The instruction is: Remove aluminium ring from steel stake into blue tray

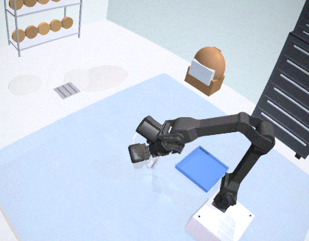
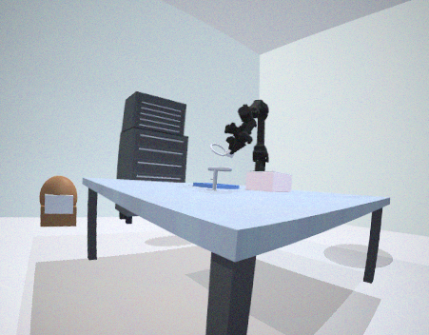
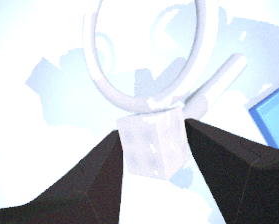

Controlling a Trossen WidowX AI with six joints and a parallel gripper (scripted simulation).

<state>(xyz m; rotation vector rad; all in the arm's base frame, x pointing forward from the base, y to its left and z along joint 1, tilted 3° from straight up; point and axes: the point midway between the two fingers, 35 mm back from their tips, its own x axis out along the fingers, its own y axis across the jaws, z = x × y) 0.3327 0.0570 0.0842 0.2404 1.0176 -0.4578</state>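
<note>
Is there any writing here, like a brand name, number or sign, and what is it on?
No readable text anywhere.
The pale panel on the brown rounded object: no lettering shows.
The dark drawer cabinet: only plain pale strips.
The black arm: no brand or number shows; any small marking would be too blurred to read.
</note>
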